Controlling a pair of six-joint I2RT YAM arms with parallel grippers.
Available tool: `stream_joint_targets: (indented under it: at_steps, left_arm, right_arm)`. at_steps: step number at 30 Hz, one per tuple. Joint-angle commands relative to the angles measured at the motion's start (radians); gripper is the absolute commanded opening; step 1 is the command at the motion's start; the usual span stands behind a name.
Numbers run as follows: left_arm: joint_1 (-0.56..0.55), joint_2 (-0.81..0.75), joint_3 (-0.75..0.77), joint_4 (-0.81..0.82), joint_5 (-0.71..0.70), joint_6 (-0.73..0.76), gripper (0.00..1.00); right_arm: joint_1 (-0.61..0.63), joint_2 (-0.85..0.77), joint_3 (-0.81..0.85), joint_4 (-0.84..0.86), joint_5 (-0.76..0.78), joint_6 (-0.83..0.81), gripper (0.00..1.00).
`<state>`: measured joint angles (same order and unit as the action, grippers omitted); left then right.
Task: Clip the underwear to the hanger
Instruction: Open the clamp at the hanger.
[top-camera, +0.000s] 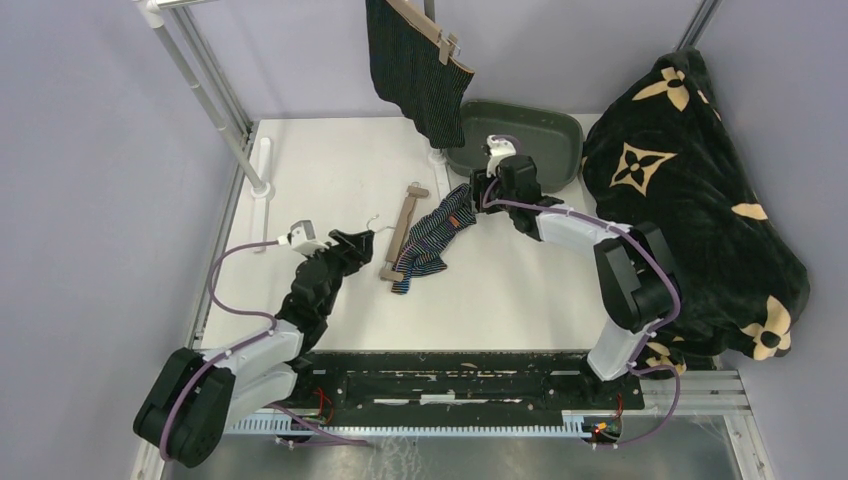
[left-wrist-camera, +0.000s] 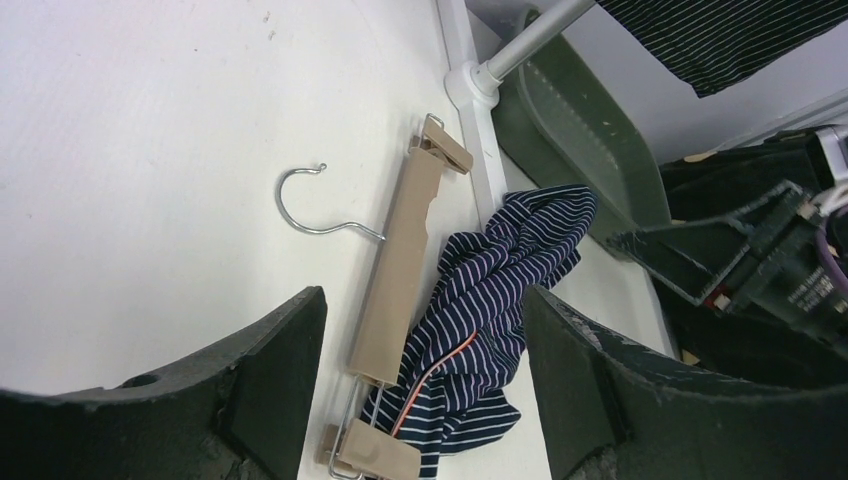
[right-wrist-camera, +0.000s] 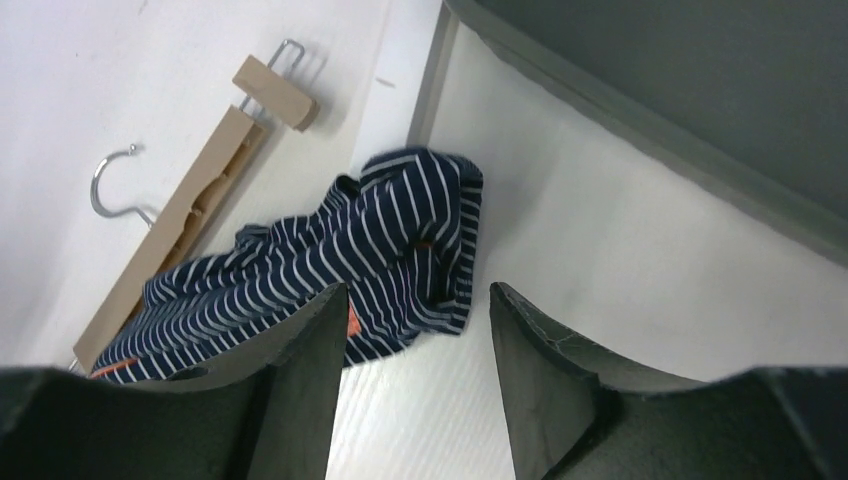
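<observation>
A tan clip hanger (top-camera: 401, 231) lies on the white table, its wire hook toward the left. The navy striped underwear (top-camera: 436, 238) lies crumpled along its right side, one corner under the hanger's near clip (left-wrist-camera: 372, 452). The black pinstriped underwear (top-camera: 415, 62) hangs clipped to another tan hanger at the back. My left gripper (top-camera: 362, 238) is open and empty, just left of the hanger's hook. My right gripper (top-camera: 474, 192) is open and empty at the navy underwear's far end. In the wrist views the hanger (left-wrist-camera: 398, 270) (right-wrist-camera: 175, 231) and navy underwear (left-wrist-camera: 500, 290) (right-wrist-camera: 330, 260) lie ahead of the open jaws.
A dark green bin (top-camera: 530, 140) stands at the back behind my right gripper. A big black blanket with tan flowers (top-camera: 690, 190) is heaped at the right. A grey rack post (top-camera: 215, 100) rises at the back left, its foot on the table.
</observation>
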<state>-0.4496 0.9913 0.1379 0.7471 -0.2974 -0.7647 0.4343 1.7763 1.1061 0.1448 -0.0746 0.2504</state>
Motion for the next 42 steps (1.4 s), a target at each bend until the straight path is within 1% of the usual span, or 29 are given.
stream_joint_targets:
  at_steps: [1, 4, 11, 17, 19, 21, 24, 27, 30, 32, 35, 40, 42]
  left_arm:
    - [0.009, 0.043, 0.081, -0.008, 0.0, 0.035, 0.77]
    - [0.014, 0.09, 0.127, -0.007, 0.022, 0.039, 0.75]
    - [0.048, 0.209, 0.246, -0.004, 0.106, 0.034, 0.74]
    - [0.08, 0.277, 0.304, -0.002, 0.171, 0.033, 0.74]
    - [0.096, 0.302, 0.323, -0.005, 0.197, 0.031, 0.75]
    - [0.116, 0.335, 0.341, -0.006, 0.225, 0.022, 0.74]
    - [0.147, 0.396, 0.375, 0.006, 0.272, 0.001, 0.74]
    - [0.174, 0.477, 0.402, 0.062, 0.314, -0.016, 0.73]
    - [0.196, 0.56, 0.437, 0.097, 0.366, -0.04, 0.72]
    - [0.2, 0.602, 0.464, 0.107, 0.385, -0.049, 0.72]
    - [0.202, 0.653, 0.504, 0.114, 0.419, -0.048, 0.71]
    - [0.218, 0.684, 0.533, 0.113, 0.452, -0.047, 0.72]
    - [0.23, 0.688, 0.539, 0.106, 0.462, -0.052, 0.72]
  right_arm:
    - [-0.008, -0.098, -0.07, 0.095, -0.008, -0.028, 0.61]
    - [-0.01, -0.087, -0.073, 0.085, -0.041, -0.049, 0.56]
    - [-0.011, 0.001, -0.002, 0.053, -0.109, -0.076, 0.49]
    - [-0.012, 0.055, 0.047, 0.03, -0.134, -0.073, 0.44]
    - [-0.012, 0.045, 0.041, 0.03, -0.13, -0.069, 0.42]
    - [-0.013, 0.001, 0.012, 0.049, -0.126, -0.061, 0.43]
    - [-0.006, -0.074, -0.022, 0.052, -0.15, -0.051, 0.46]
    - [0.016, -0.121, 0.005, 0.013, -0.149, -0.075, 0.48]
    - [0.045, -0.088, 0.097, -0.077, -0.185, -0.13, 0.49]
    - [0.064, -0.027, 0.2, -0.158, -0.207, -0.163, 0.49]
    - [0.082, 0.073, 0.322, -0.22, -0.247, -0.19, 0.5]
    - [0.106, 0.234, 0.516, -0.342, -0.242, -0.25, 0.53]
    - [0.109, 0.282, 0.577, -0.367, -0.235, -0.268, 0.53]
